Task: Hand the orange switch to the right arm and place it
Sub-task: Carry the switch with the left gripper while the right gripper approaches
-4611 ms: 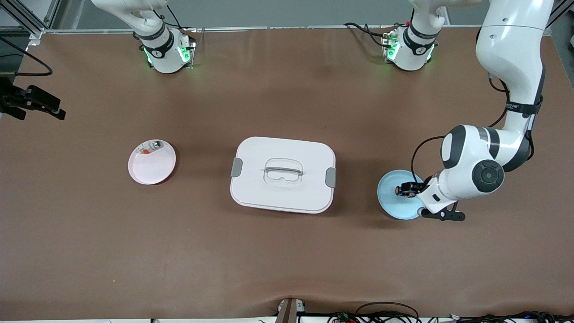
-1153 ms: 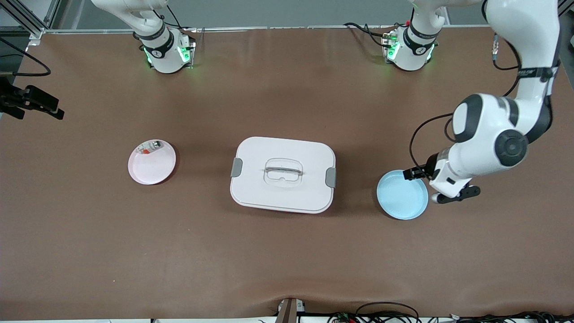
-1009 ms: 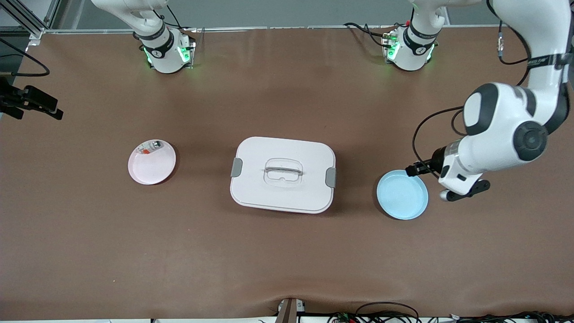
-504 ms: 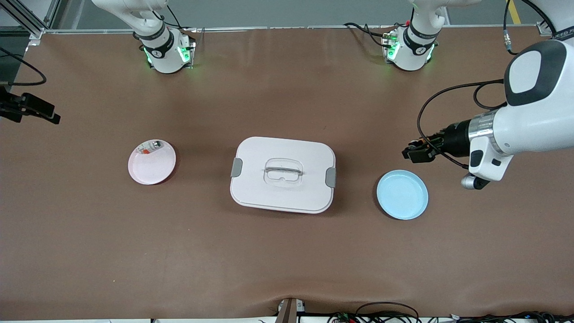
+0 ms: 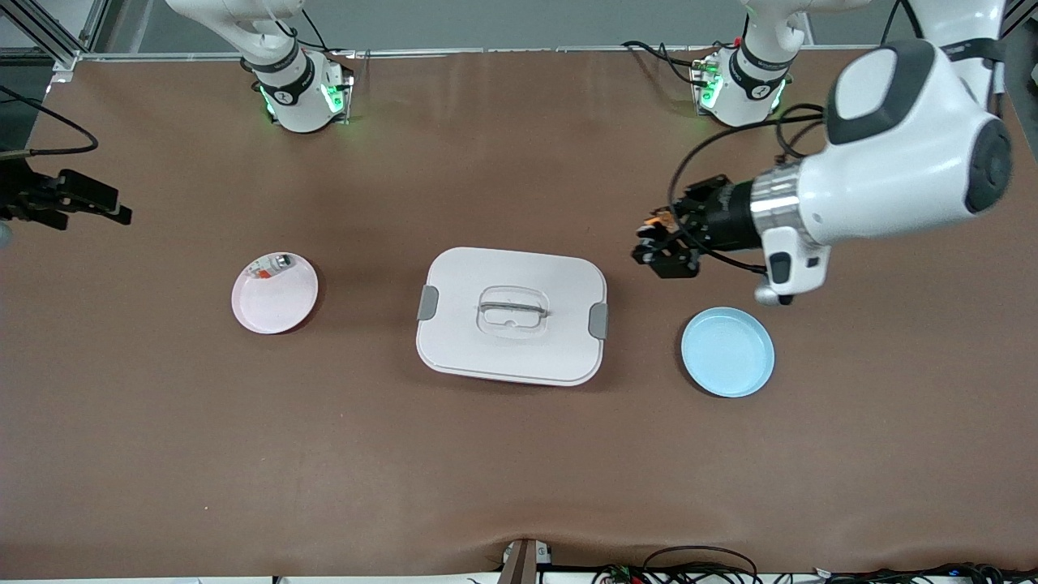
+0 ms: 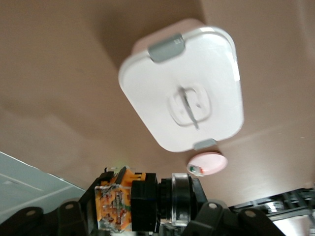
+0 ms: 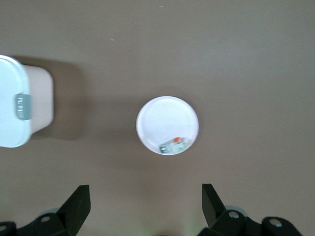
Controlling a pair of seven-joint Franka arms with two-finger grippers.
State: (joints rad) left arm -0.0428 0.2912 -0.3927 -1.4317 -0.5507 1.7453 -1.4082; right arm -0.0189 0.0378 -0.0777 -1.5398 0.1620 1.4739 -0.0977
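My left gripper (image 5: 658, 243) is shut on the orange switch (image 5: 657, 223) and holds it in the air over bare table, just off the white box's corner toward the left arm's end. In the left wrist view the switch (image 6: 142, 199) lies sideways between the fingers, showing its orange block, black body and silver ring. My right gripper (image 7: 145, 211) is open and empty, high over the table with the pink plate (image 7: 165, 118) below it. In the front view it shows at the picture's edge (image 5: 89, 201) at the right arm's end.
A white lidded box (image 5: 511, 315) stands mid-table. An empty blue plate (image 5: 727, 351) lies toward the left arm's end. The pink plate (image 5: 276, 304) toward the right arm's end holds a whitish-silver small part (image 5: 272, 265) with a red-orange patch.
My left gripper has lifted the switch off the blue plate, leaving it empty, and carried it up and toward the box. My right gripper has shifted slightly.
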